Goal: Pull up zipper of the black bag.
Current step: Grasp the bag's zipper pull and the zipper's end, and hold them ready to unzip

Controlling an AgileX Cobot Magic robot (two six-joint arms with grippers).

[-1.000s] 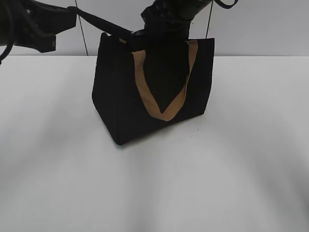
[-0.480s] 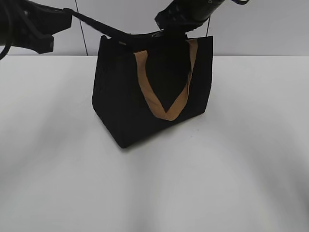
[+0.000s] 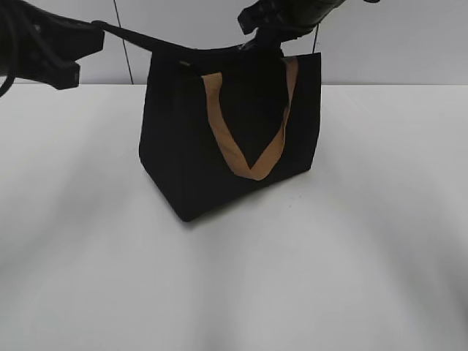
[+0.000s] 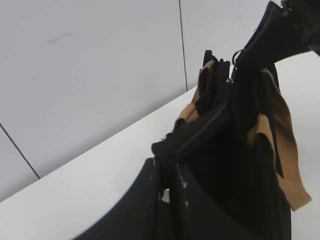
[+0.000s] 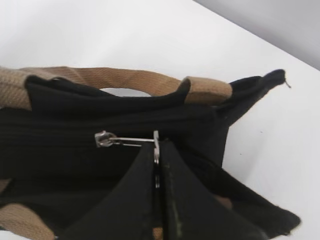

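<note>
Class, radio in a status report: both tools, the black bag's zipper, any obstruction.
Left tool shut on the boxy black fabric bag, corner flap. Right tool shut on silvery metal zipper pull. Tan strap handle hangs clear; no obstruction seen.

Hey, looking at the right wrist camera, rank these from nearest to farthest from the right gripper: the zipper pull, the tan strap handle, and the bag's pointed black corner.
1. The zipper pull: pinched at the tip of the right gripper.
2. The tan strap handle: just beyond, along the bag's far edge.
3. The pointed black corner of the black bag: farthest, upper right.
</note>
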